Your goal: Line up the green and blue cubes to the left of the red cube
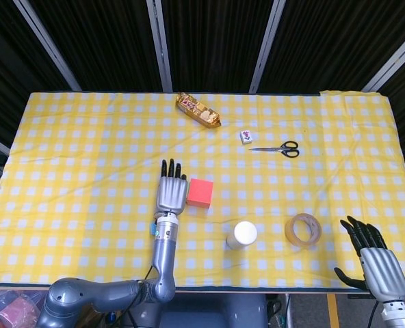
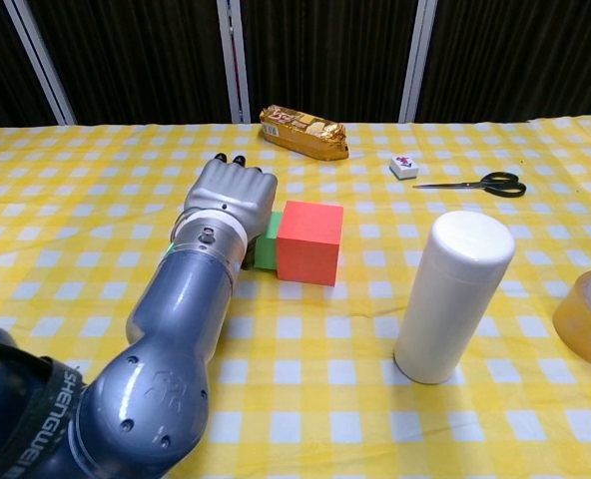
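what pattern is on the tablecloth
The tablecloth has a yellow and white check, clearest in the head view.

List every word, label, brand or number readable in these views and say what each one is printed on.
"SHENG...", cut off by the frame edge: white lettering on the black band of the grey left arm, chest view.
Gold snack packet: dark printing, too blurred to read.
Small white tile: red and green mark, too small to read.
Nothing readable shows on the red cube or the white cylindrical bottle.
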{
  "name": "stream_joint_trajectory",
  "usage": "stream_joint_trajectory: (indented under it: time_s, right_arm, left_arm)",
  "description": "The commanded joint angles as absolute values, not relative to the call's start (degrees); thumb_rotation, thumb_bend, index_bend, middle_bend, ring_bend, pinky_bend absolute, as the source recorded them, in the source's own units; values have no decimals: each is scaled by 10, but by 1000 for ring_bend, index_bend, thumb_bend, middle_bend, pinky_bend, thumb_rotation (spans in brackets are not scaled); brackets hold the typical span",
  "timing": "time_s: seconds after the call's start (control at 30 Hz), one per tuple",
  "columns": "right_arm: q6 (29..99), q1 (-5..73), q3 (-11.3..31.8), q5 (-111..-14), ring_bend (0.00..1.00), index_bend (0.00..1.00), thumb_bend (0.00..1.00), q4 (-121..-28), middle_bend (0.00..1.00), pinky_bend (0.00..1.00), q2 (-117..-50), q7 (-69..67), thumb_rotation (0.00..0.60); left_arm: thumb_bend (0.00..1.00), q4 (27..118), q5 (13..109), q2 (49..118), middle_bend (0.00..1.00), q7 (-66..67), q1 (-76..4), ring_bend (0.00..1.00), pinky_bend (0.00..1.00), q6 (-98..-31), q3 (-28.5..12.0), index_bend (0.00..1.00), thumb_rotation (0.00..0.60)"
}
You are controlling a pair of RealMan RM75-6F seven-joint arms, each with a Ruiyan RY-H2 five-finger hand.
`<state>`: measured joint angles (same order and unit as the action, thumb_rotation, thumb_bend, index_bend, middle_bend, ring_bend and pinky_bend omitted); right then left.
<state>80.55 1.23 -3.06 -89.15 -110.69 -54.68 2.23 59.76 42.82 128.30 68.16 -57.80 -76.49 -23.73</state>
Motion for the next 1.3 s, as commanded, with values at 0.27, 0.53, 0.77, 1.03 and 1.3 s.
stream_joint_trajectory:
  time_s: [0.27,0.53,0.77,1.03,1.3]
  right_arm:
    - [807,12,-31,-892,0,50,282,-1108,0,0,-545,19,600]
    - [808,11,-31,-893,0,50,282,-1108,0,0,-544,17,600]
    - [806,12,-30,-893,3,50,282,-1107,0,0,-544,17,600]
    - [811,12,-30,-897,10,50,282,-1108,0,0,-544,17,600]
    - [811,12,-30,-900,9,50,282,-1108,0,0,-545,21,600]
  left_arm:
    - [335,598,433,1283,81,706,-577,0,0,-763,-233,313,600]
    - [336,604,435,1282,75,721,-573,0,0,-764,-231,298,600]
    - [335,611,439,1279,74,727,-570,0,0,-766,-231,300,600]
    - [326,631,438,1268,64,737,-563,0,0,-770,-232,261,600]
    - [305,656,432,1251,62,752,-552,0,0,-775,-228,259,600]
